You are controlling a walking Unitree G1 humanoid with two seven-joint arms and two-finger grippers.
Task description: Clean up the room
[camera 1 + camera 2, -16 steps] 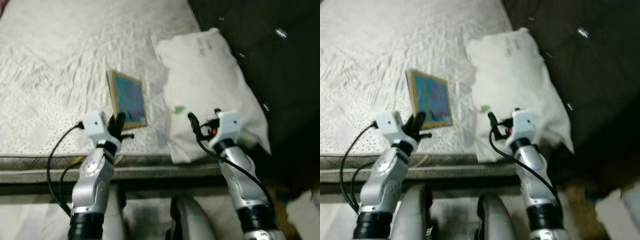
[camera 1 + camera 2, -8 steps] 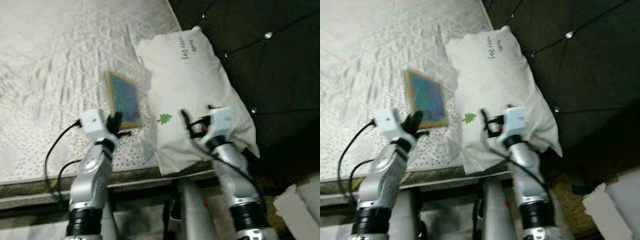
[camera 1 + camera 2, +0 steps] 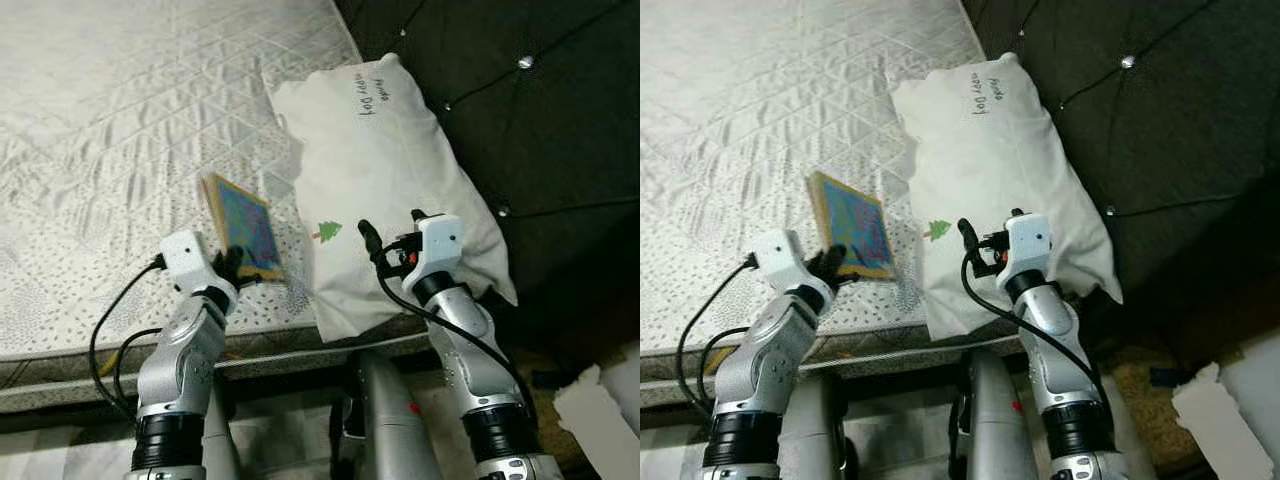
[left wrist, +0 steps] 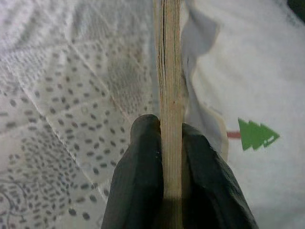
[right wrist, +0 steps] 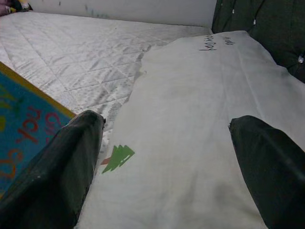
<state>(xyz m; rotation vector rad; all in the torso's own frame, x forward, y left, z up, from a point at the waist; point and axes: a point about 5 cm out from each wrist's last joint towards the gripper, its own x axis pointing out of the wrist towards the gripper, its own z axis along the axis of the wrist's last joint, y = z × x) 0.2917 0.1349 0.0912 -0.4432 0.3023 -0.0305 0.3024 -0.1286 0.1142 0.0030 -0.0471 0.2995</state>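
— Jaws of the left gripper?
— Pinching the board book edge-on above the mattress; the pillow is lying at its three o'clock.
— Right gripper?
— Spread wide, hovering over the pillow.

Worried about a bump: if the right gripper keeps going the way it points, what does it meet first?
Probably the white pillow: the open right gripper hangs just above it, fingers straddling its surface. Depth is hard to judge.
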